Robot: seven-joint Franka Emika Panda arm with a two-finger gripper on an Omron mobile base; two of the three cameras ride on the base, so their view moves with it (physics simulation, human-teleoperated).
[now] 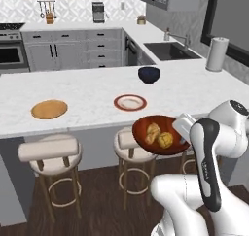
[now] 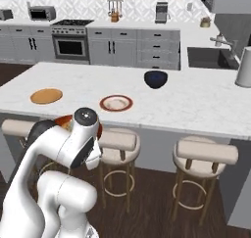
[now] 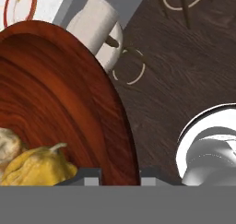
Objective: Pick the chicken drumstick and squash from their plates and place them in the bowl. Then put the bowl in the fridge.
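Observation:
The reddish-brown bowl (image 1: 154, 147) hangs in the air just off the counter's front edge, above the stools. My gripper (image 1: 178, 133) is shut on its right rim. Inside it lie the tan chicken drumstick (image 1: 152, 132) and the yellow-orange squash (image 1: 165, 140), side by side. In the hand view the bowl (image 3: 60, 98) spreads across the left, with the squash (image 3: 39, 165) and part of the drumstick (image 3: 6, 144) at the bottom left, and my gripper (image 3: 119, 174) straddles the rim. Both plates stand bare on the counter: the wooden one (image 1: 49, 109) and the red-rimmed white one (image 1: 130, 102). The fridge is out of view.
A dark blue bowl (image 1: 149, 74) sits farther back on the marble counter (image 1: 87, 92). Round padded stools (image 1: 48, 150) line the counter's front, one (image 3: 97, 27) right under the bowl. A paper towel roll (image 1: 217, 54) and a sink (image 1: 170, 50) are at the right.

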